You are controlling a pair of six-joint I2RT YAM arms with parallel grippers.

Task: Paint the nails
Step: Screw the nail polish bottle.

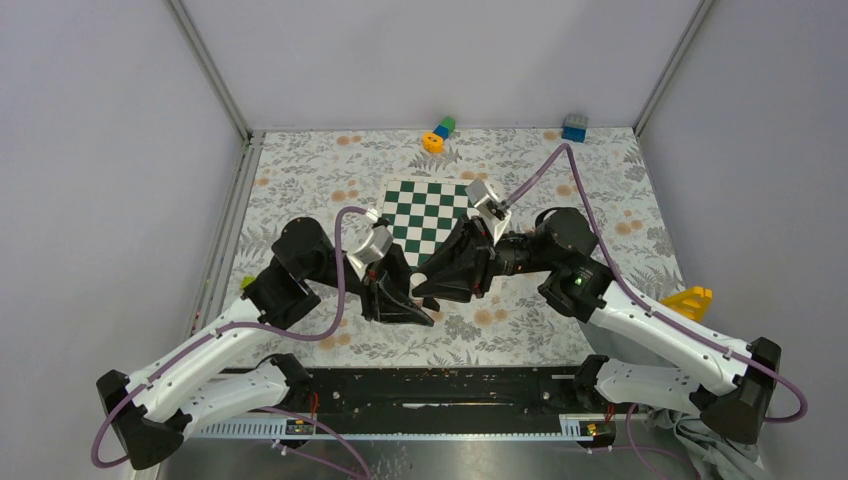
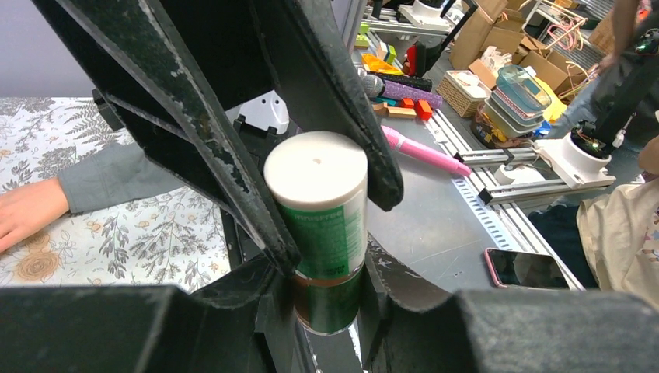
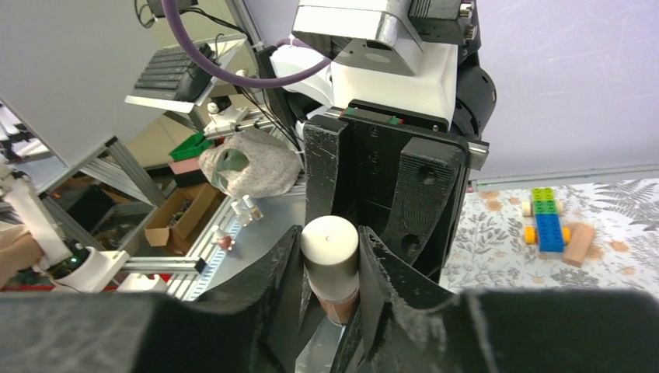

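Note:
A small nail polish bottle [image 2: 330, 307] with a green label and a white cap [image 2: 315, 167] stands upright between both grippers. My left gripper [image 2: 330, 280] is shut on the glass lower part. My right gripper [image 3: 330, 264] is shut on the white cap [image 3: 329, 245], its fingers [image 2: 233, 171] flanking it from the side. In the top view the two grippers, left [image 1: 415, 310] and right [image 1: 425, 288], meet at the table's middle and hide most of the bottle. A human hand [image 2: 23, 210] with a grey sleeve [image 2: 116, 175] rests on the floral cloth. The nails are out of view.
A green-and-white chessboard [image 1: 430, 213] lies just behind the grippers. Toy blocks [image 1: 438, 133] and a blue block [image 1: 574, 127] sit at the back wall, and a yellow object [image 1: 688, 301] at the right. A pink pen [image 2: 423, 151] and a phone [image 2: 528, 268] lie off the table.

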